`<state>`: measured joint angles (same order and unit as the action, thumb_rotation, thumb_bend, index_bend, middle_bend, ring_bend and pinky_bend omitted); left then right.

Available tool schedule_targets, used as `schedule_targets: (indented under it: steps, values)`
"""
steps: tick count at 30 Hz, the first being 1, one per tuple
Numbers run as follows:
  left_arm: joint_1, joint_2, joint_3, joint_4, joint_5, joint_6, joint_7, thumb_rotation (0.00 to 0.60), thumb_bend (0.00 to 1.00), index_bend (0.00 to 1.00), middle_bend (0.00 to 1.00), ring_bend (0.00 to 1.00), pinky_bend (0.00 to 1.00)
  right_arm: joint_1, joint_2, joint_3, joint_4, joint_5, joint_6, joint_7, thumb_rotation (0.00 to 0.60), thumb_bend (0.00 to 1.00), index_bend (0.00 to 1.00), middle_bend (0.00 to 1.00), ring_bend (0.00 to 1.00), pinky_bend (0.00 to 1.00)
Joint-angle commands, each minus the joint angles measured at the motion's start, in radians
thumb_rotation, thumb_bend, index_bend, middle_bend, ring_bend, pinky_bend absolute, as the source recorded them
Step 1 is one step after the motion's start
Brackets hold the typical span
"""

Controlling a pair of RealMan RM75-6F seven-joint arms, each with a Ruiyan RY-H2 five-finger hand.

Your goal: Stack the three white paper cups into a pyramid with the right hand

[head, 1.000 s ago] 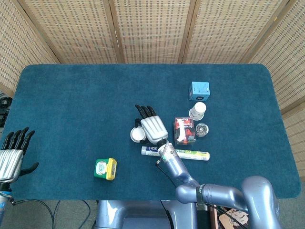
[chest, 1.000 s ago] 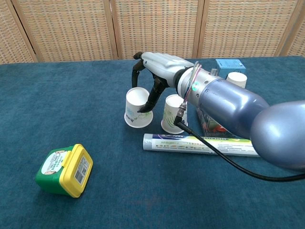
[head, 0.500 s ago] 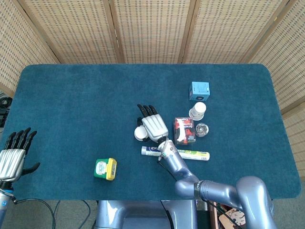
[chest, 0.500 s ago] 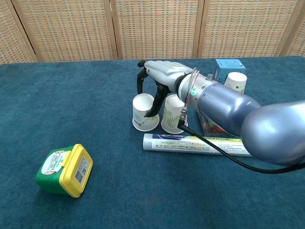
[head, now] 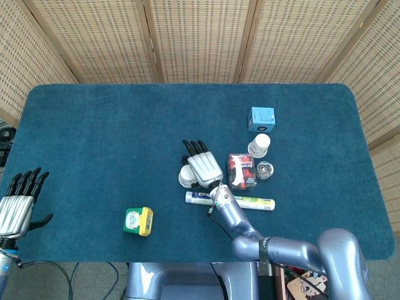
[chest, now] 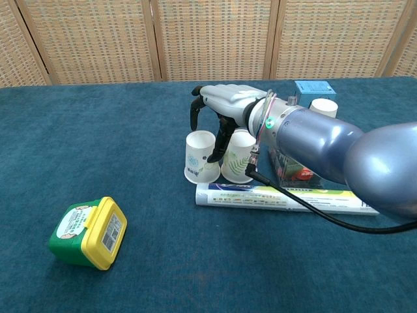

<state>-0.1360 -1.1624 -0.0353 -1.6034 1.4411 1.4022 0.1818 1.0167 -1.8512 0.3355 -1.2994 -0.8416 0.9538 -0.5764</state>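
Chest view: two upside-down white paper cups [chest: 202,157] [chest: 238,156] are seen standing side by side, touching, just beyond a long white tube. The left cup is pinched by the dark fingers of the right hand [chest: 225,104]. A third cup [chest: 323,107] stands far right, beside a blue box [chest: 313,89]. The left hand [head: 17,203] is held apart-fingered, holding nothing, at the table's near left edge.

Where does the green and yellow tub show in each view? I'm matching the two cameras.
Head view: the green and yellow tub lies low and left of centre, on the blue table.
Chest view: it sits in the lower left, nearest the camera.
Shared landmark: the long white tube, off to its right in both views.
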Motion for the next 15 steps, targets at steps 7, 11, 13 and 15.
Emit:
schedule_targets:
  steps: [7, 11, 13, 15]
  values:
    - [0.001, 0.002, 0.0, 0.0, 0.001, 0.003, -0.005, 0.6, 0.22, 0.0, 0.0, 0.0, 0.0, -0.003, 0.022, -0.01, -0.053, 0.028, 0.022, -0.04, 0.6, 0.16, 0.35, 0.0, 0.0, 0.0]
    - [0.002, 0.004, 0.0, -0.001, 0.002, 0.007, -0.008, 0.6, 0.22, 0.0, 0.0, 0.0, 0.0, -0.002, 0.059, -0.005, -0.133, 0.028, 0.053, -0.075, 0.6, 0.16, 0.35, 0.0, 0.0, 0.0]
    - [0.003, 0.004, -0.001, -0.001, 0.002, 0.009, -0.009, 0.6, 0.22, 0.0, 0.0, 0.0, 0.0, 0.0, 0.078, 0.002, -0.172, 0.027, 0.068, -0.092, 0.6, 0.16, 0.35, 0.0, 0.0, 0.0]
    - [0.004, 0.004, -0.001, -0.001, 0.002, 0.011, -0.009, 0.6, 0.22, 0.0, 0.0, 0.0, 0.0, 0.005, 0.1, 0.014, -0.212, 0.029, 0.086, -0.113, 0.6, 0.16, 0.35, 0.0, 0.0, 0.0]
